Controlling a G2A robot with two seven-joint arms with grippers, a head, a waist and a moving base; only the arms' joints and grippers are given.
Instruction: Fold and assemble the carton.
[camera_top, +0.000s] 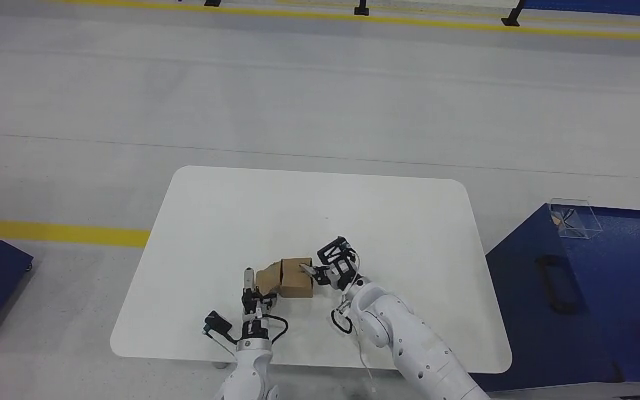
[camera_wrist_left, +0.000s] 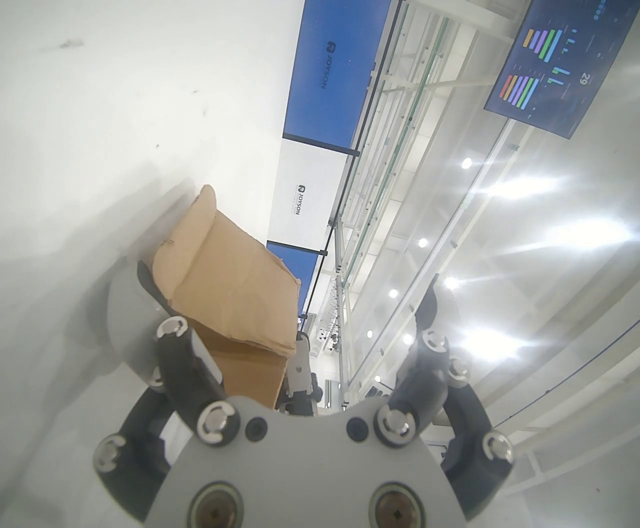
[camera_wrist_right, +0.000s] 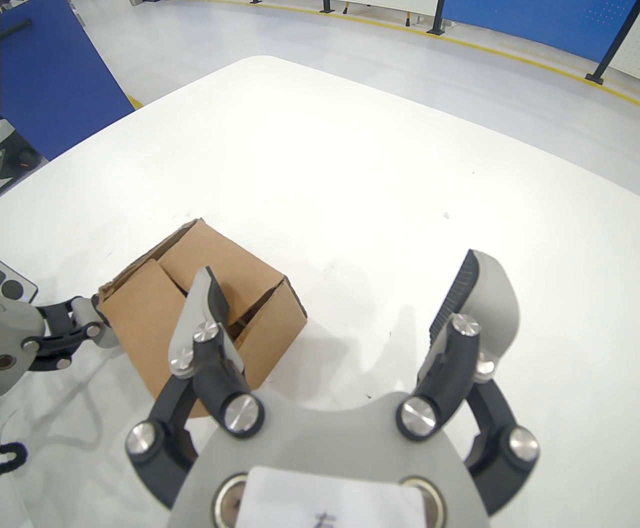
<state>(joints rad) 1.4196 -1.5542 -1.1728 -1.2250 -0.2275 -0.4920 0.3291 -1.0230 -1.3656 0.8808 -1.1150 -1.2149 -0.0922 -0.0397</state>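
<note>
Two sets of jaws stand spread at a brown cardboard carton (camera_top: 285, 277) sitting near the robot's edge of the white table (camera_top: 400, 215). The right gripper (camera_wrist_right: 340, 280) has one ribbed finger over the carton's top flaps and the other well clear above bare table. The left gripper (camera_wrist_left: 287, 297) has one finger against the carton's opposite side. The right wrist view shows flaps folded inward with dark gaps between them, hiding the inside. The left wrist view shows a creased, ragged-edged panel. The table is smooth, with rounded corners.
</note>
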